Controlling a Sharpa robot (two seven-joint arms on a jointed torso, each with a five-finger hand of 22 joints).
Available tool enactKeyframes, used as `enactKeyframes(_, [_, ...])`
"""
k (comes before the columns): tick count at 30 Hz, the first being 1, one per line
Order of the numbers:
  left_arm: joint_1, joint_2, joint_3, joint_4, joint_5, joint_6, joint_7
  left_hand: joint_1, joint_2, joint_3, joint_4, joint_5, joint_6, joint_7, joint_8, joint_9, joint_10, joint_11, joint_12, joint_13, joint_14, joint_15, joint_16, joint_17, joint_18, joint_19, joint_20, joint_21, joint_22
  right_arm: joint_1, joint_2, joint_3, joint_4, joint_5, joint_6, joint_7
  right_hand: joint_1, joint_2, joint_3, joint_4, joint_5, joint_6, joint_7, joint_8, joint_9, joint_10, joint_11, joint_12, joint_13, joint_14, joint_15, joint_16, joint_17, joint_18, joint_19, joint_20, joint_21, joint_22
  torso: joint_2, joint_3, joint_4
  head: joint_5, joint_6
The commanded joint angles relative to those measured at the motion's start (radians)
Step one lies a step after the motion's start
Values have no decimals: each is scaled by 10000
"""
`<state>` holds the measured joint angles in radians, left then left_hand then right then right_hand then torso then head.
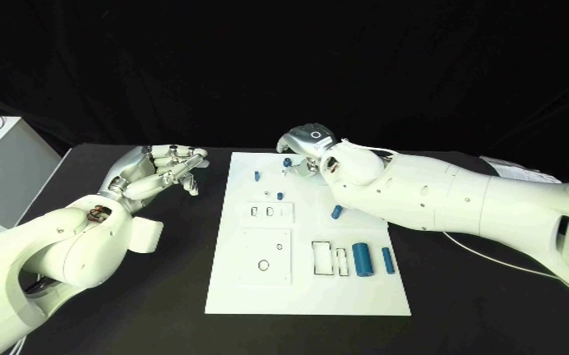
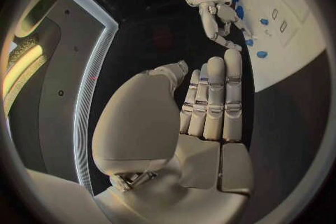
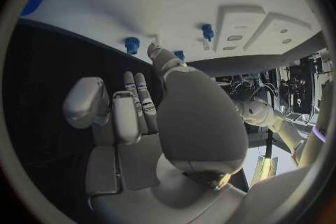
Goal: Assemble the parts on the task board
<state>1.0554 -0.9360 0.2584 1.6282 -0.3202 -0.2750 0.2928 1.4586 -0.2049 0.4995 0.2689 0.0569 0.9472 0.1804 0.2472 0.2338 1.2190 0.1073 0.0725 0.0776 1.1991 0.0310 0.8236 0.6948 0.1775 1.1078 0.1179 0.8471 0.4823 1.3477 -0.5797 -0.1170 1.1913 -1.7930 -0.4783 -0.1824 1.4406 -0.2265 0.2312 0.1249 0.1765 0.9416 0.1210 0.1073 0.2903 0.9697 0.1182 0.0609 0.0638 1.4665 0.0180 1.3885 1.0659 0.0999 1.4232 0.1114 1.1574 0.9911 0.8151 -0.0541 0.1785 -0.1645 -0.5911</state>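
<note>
Black table (image 1: pixel 142 306) | task board (image 1: pixel 303 289) | right hand (image 1: pixel 303 148) above blue part (image 1: pixel 287 162)

One task board (image 1: pixel 303 289), several blue parts (image 1: pixel 362 259), two hands (image 1: pixel 160 170).

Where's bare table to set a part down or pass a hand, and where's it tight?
Free: the black table right of the task board, below the right arm; also the strip between the left arm and the board's near left edge. Crowded: the board's far end, where the right hand hovers over small blue parts, with the left hand close by.
</note>
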Motion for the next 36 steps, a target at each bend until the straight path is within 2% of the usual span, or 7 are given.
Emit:
enactKeyframes(1, [6,2,8,-62,-28,170,116,50,-56,47,9,-56,-58,-4,-31,17,-29,-1,-61,9,-36,-20,31,12,49,-93,7,44,21,22,-360,63,489,897,-1178,614,412,-50,-746,806,61,-228,-34,-165,-25,54,-33,42,19,136,38,-5,5,102,58,37,-80,-44,-9,41,-69,-15,99])
enactKeyframes(7, [6,34,7,-271,-5,197,160,50,-56,47,9,-56,-58,-4,-31,17,-29,-1,-61,9,-36,-20,31,12,49,-93,7,44,21,155,-1332,206,1387,2673,-1295,1019,863,25,-959,1587,99,-199,32,-177,44,960,-252,278,171,164,-128,71,107,89,127,-92,-52,59,-76,129,-181,-71,204])
enactKeyframes(10, [4,87,6,-405,6,208,187,41,-74,40,10,-57,-70,-4,-37,19,-38,1,-64,7,-45,-17,29,11,48,-110,10,61,33,240,-1862,246,1546,3796,-904,1172,969,83,-665,1617,367,-20,274,-98,119,1854,-424,545,410,202,-280,145,250,59,179,-246,26,196,-120,192,-255,-71,234])
enactKeyframes(18, [-25,184,4,-563,22,234,235,31,-89,34,13,-56,-89,1,-47,21,-47,5,-64,5,-66,-13,23,7,45,-140,17,80,47,296,-2694,268,1416,5316,270,1118,1172,-255,-85,1550,849,368,162,104,262,3865,-747,2284,1715,295,-549,356,686,-25,324,-496,377,695,-181,307,-356,-170,272])
enactKeyframes(21, [-64,203,4,-586,29,247,243,31,-89,34,13,-56,-89,1,-47,21,-47,5,-64,5,-66,-13,23,7,45,-140,17,80,47,301,-2900,270,1377,5533,584,894,885,-370,219,1531,1008,178,176,320,436,3448,-722,10299,9934,424,-503,658,1390,-157,484,-500,891,1449,-187,342,-362,-185,265])
enactKeyframes(24, [-118,212,4,-598,35,260,248,31,-90,34,13,-56,-91,1,-48,22,-42,5,-60,7,-70,-13,22,6,45,-146,18,84,50,303,-3024,271,1307,5621,881,516,626,-358,277,1549,977,15,234,532,545,4768,-607,13560,13337,599,-434,1064,2436,-300,666,-412,1517,2273,-190,384,-375,-201,266])
enactKeyframes(36, [-202,250,4,-634,47,302,251,33,-92,35,11,-56,-98,0,-52,23,-34,3,-54,9,-78,-12,21,5,45,-159,20,93,57,282,-2851,262,1050,5198,1716,-826,95,-281,-356,1614,876,-327,352,808,656,6011,-459,15099,15070,951,-248,1716,4575,-633,1032,-236,2912,4106,-181,389,-361,-220,163])
